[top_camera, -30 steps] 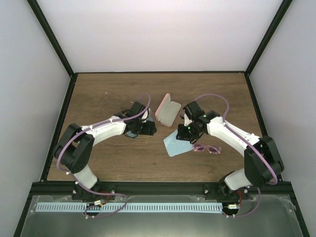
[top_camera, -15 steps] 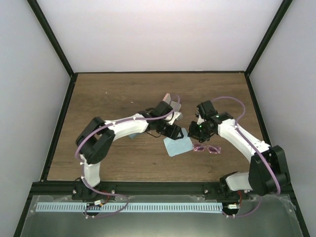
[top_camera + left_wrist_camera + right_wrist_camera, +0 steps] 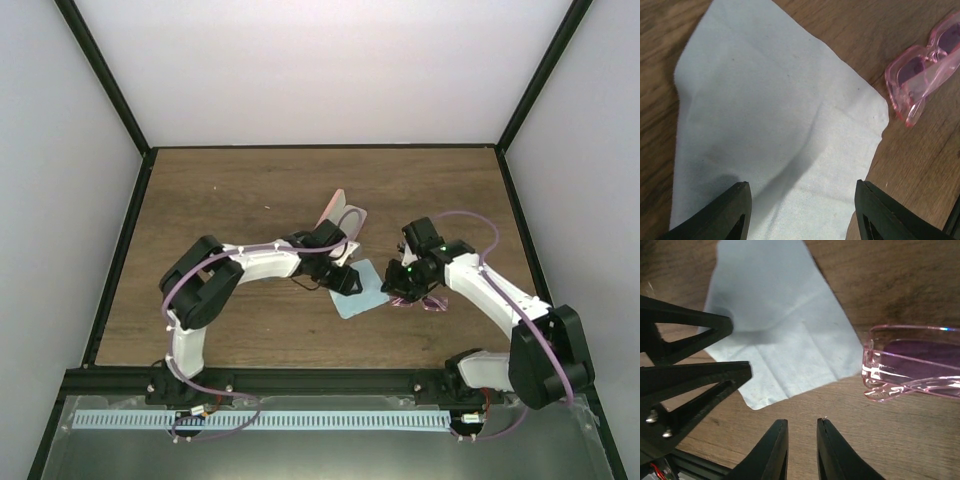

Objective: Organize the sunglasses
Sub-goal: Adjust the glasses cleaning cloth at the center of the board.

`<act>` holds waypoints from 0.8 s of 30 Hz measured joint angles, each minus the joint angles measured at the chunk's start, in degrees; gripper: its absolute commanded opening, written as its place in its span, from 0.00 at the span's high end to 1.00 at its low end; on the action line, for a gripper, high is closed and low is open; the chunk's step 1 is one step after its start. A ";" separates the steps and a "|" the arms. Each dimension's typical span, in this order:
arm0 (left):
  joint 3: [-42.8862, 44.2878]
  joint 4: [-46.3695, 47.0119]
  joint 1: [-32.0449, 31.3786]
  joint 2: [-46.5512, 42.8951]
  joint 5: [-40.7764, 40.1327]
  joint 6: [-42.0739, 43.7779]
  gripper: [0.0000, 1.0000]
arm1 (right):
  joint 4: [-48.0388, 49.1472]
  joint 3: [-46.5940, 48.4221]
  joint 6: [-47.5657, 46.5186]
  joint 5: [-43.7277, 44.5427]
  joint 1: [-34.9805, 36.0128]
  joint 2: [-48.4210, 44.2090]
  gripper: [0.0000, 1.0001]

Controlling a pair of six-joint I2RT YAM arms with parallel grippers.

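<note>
The pinkish-purple sunglasses [image 3: 428, 301] lie folded on the wooden table, just right of a pale blue cloth [image 3: 362, 291]. My left gripper [image 3: 350, 282] is open and empty, low over the cloth [image 3: 775, 125], with the sunglasses [image 3: 925, 70] beyond its right finger. My right gripper [image 3: 400, 292] is narrowly open and empty, over bare wood between the cloth [image 3: 780, 325] and the sunglasses [image 3: 912, 367]. The left gripper's fingers [image 3: 695, 325] show at the left of the right wrist view.
An open pink case [image 3: 340, 214] stands just behind the left gripper. Black frame posts and pale walls bound the table [image 3: 220, 190] at the left, right and back.
My left arm has swung right from beside the case to over the cloth. My right gripper has moved right and nearer, down beside the pinkish-purple sunglasses.
</note>
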 measured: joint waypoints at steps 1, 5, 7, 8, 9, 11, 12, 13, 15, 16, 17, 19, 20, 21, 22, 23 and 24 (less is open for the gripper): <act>-1.42 0.87 0.00 -0.87 -0.39 -0.59 0.42 | 0.11 -0.48 0.02 -0.39 0.02 0.02 0.83; -9.09 5.35 0.00 -5.75 -2.36 -3.85 0.42 | 0.72 -0.96 0.00 -1.27 0.52 0.76 0.83; -13.42 7.45 0.00 -8.72 -3.26 -6.29 0.42 | 1.60 -0.96 -0.02 -1.64 0.85 1.75 0.83; -14.73 8.02 0.00 -9.68 -3.52 -7.26 0.41 | 2.05 -0.96 -0.02 -1.84 1.14 2.47 0.83; -16.09 8.79 0.00 -10.69 -3.80 -8.41 0.41 | 2.58 -0.98 -0.04 -2.03 1.40 3.21 0.83; -18.29 9.35 -0.02 -12.55 -4.50 -10.75 0.40 | 3.98 -1.05 -0.04 -2.56 2.25 5.22 0.83; -19.32 9.27 -0.02 -13.16 -5.05 -12.13 0.40 | 4.74 -1.09 -0.02 -2.80 2.78 6.36 0.83; -19.80 9.11 -0.07 -14.12 -5.40 -12.92 0.40 | 5.33 -1.09 -0.02 -2.95 3.28 7.45 0.83; -21.09 8.11 -0.11 -15.82 -6.47 -15.69 0.40 | 6.88 -1.09 0.00 -3.08 4.66 10.21 0.83; -21.84 7.28 -0.15 -16.83 -7.06 -17.49 0.40 | 7.41 -1.03 0.02 -3.02 5.35 11.54 0.83; -22.47 6.58 -0.17 -17.70 -7.41 -19.15 0.40 | 7.76 -0.90 0.02 -2.93 5.92 12.76 0.83; -23.78 5.29 -0.39 -19.43 -8.02 -22.53 0.40 | 8.15 -0.24 0.04 -2.80 6.82 14.93 0.83; -25.14 3.89 -0.94 -21.20 -8.22 -26.10 0.40 | 9.16 0.83 0.04 -2.80 7.54 17.18 0.83; -25.33 3.52 -1.25 -21.53 -8.37 -27.36 0.40 | 9.31 1.36 0.07 -2.80 7.91 17.70 0.83; -25.33 3.10 -1.51 -21.68 -8.48 -28.48 0.40 | 9.49 1.92 0.11 -2.84 8.24 18.16 0.83; -25.33 2.91 -1.66 -21.73 -8.52 -29.22 0.39 | 9.68 2.60 0.20 -2.93 8.76 18.62 0.83; -25.33 2.71 -1.81 -21.79 -8.52 -30.16 0.39 | 10.01 3.32 0.24 -3.08 9.53 19.02 0.83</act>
